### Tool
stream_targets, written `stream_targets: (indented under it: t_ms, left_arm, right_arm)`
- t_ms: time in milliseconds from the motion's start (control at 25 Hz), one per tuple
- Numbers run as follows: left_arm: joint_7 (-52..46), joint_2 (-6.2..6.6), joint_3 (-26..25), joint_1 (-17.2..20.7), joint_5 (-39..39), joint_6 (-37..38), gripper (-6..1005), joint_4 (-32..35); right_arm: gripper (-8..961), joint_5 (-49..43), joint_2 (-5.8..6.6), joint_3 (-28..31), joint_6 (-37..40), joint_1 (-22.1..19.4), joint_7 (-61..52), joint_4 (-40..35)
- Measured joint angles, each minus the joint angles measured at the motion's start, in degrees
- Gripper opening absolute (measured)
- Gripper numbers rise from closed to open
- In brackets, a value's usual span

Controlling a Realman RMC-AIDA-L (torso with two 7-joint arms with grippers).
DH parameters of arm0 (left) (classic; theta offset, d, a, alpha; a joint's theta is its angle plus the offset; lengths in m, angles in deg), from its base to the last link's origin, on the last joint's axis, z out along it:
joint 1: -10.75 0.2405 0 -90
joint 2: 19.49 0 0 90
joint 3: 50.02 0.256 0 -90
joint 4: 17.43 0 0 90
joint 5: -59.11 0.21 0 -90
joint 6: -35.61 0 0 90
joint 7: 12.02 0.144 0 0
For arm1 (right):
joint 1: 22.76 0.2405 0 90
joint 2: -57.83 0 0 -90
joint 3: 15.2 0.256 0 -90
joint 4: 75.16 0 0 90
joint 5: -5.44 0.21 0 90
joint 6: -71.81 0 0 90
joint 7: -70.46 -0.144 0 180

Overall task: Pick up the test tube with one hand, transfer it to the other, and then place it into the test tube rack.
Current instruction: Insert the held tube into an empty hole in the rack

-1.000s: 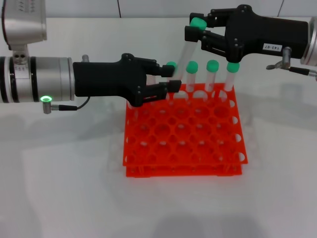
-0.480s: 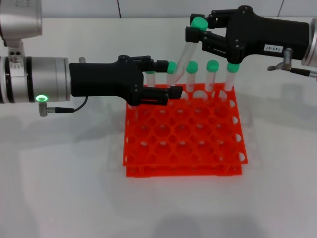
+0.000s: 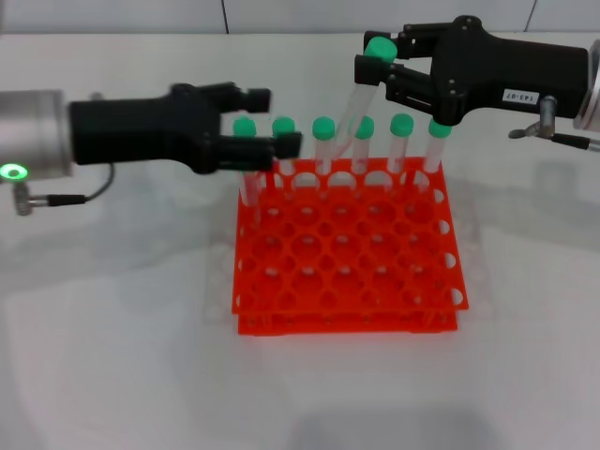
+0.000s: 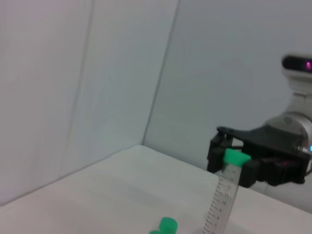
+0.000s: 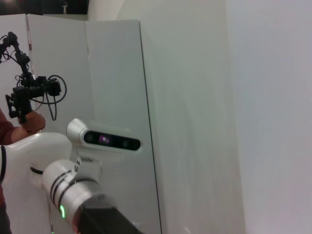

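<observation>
My right gripper (image 3: pixel 372 58), black with a white label, is shut on the green cap end of the test tube (image 3: pixel 354 98). It holds the tube slanted above the back row of the orange-red rack (image 3: pixel 347 253). The tube's lower end hangs among the caps of the standing tubes. My left gripper (image 3: pixel 277 118), black and unlabelled, is open and empty at the rack's back left corner, apart from the held tube. The left wrist view shows the right gripper (image 4: pixel 234 163) shut on the tube (image 4: pixel 222 200).
Several green-capped tubes (image 3: pixel 323 141) stand in the rack's back row; one cap shows in the left wrist view (image 4: pixel 167 225). The rack stands on a white table (image 3: pixel 112 328). The right wrist view shows the left arm (image 5: pixel 68 192) and its wrist camera.
My left gripper has opened off the tube's lower end and drawn back to the left. The right gripper has stayed almost still with the tube in it.
</observation>
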Motion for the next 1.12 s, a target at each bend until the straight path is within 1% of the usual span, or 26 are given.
stream_targets:
  t_ms: [160,480,640,760,880,1000,1120]
  left_arm:
    - [-4.31,-0.07,0.01,3.69,-1.37,2.03,888,6.17]
    - [-11.22,0.01,-0.26,10.93,-1.97,6.67,888,16.45]
    - [-13.38,0.36,-0.26,14.62,-1.14,8.94,888,20.9]
    - [-14.05,0.46,-0.25,17.09,0.72,10.13,888,24.2]
    - [-14.83,0.47,-0.34,19.31,4.42,10.96,887,26.52]
    - [-15.23,0.52,-0.83,20.81,7.67,11.56,887,27.11]
    - [-14.86,0.47,-2.06,21.49,10.98,12.16,887,27.06]
  right_arm:
    - [266,-0.01,0.0,-0.03,0.14,-0.46,0.0,-0.01]
    - [266,-0.02,-0.11,-0.43,0.78,-2.56,-0.03,-0.75]
    - [266,0.01,-0.23,-1.37,0.9,-3.01,-0.33,-0.83]
    - [266,0.45,-0.27,-2.7,0.87,-3.08,-0.37,-0.83]
    - [266,1.06,-0.3,-3.99,0.76,-3.13,-0.38,-0.83]
    - [266,2.44,-0.33,-6.05,0.42,-2.98,-0.4,-0.83]
    - [266,3.14,-0.36,-7.6,-0.34,-2.61,-0.4,-0.83]
